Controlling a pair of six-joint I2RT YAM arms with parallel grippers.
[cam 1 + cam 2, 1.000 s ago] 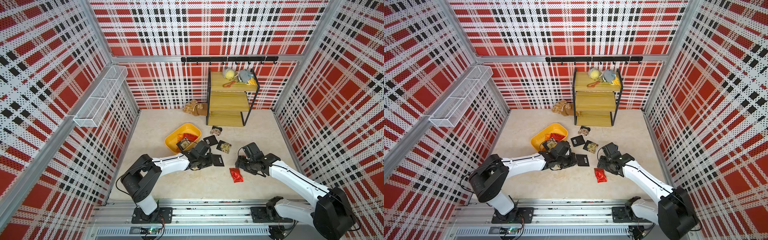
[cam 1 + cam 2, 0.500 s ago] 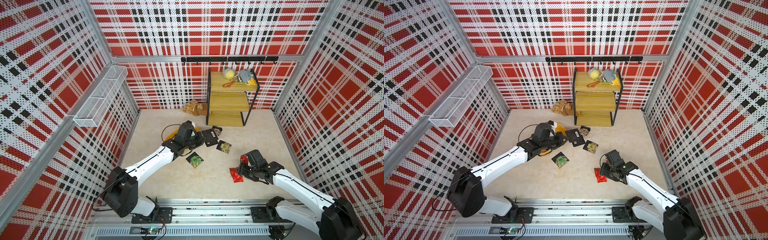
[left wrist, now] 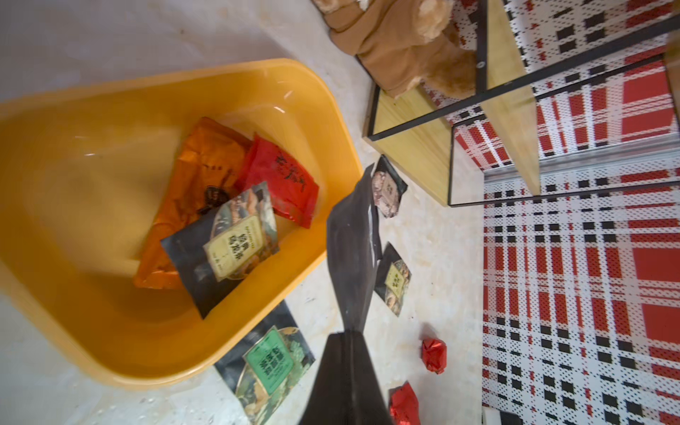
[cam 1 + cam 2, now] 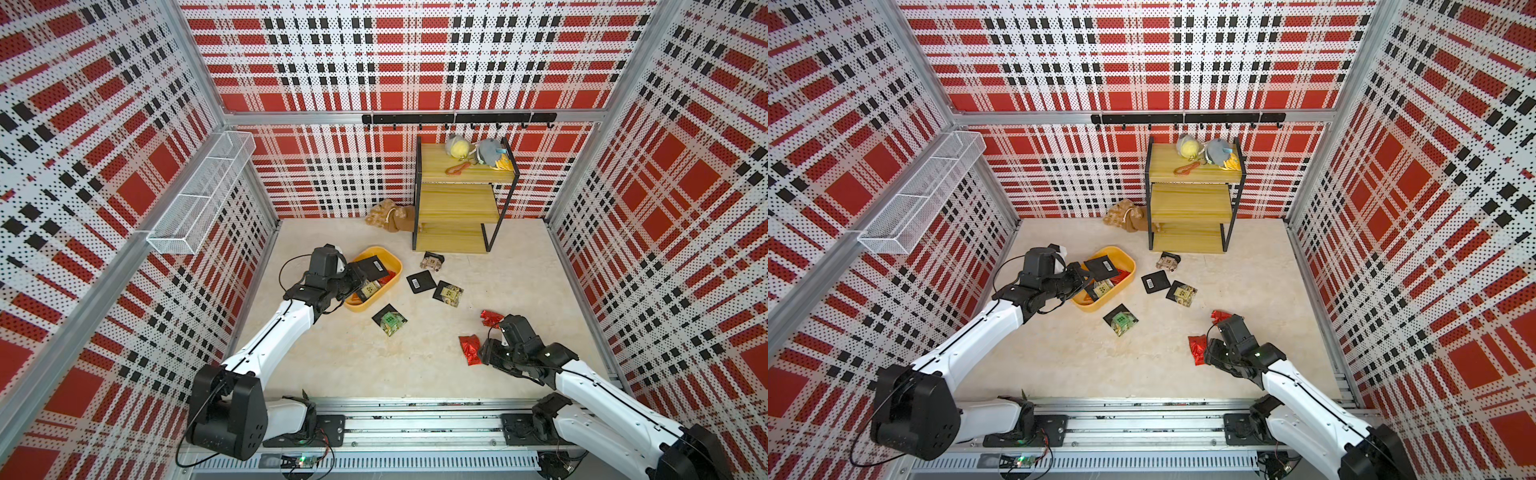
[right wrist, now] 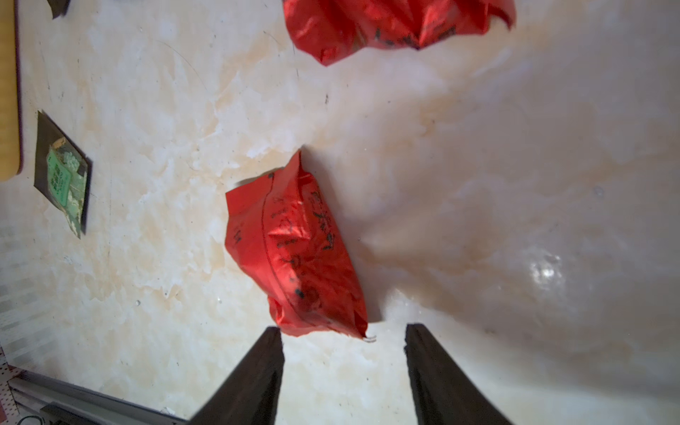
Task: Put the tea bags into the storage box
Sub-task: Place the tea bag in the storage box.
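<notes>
Over the shallow yellow plastic tub (image 4: 362,308), your left gripper (image 3: 347,335) pinches a flat black barcode-labelled sachet (image 4: 370,270). Your right gripper (image 5: 344,331) stands spread just beside a shiny red foil sachet (image 5: 294,250).

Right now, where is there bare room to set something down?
Bare: the front strip between the green-labelled black sachet and metal rail; the far corner right of the wooden tiered shelf. Crowded: around the yellow plastic tub.
</notes>
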